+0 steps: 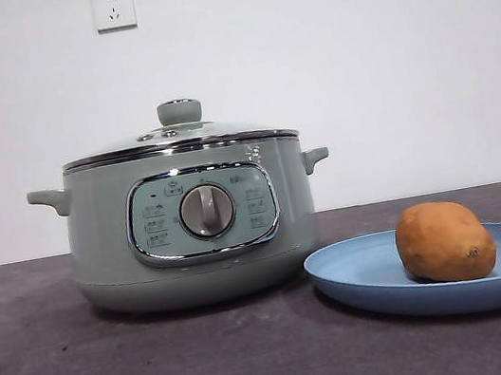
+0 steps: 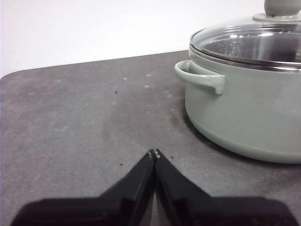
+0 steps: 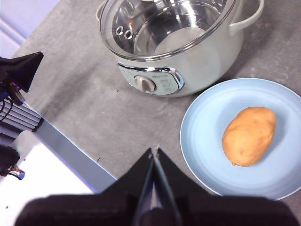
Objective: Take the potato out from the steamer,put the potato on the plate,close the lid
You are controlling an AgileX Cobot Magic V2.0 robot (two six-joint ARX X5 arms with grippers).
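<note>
Orange-brown oval potato [image 1: 443, 242] sits on the wide light-blue plate [image 1: 361, 270], w/ glass lid [image 1: 180, 137] on the sage-green round steamer [image 1: 106, 241] next to it.
Both grippers up & away, holding nothing: left gripper [image 2: 154, 153] jaws pressed together, steamer off to one side; right gripper [image 3: 154, 150] jaws pressed together too, high over table, plate & potato near its tips.

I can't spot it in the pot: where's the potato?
In the front view the potato lies on the blue plate, right of the steamer.
</note>
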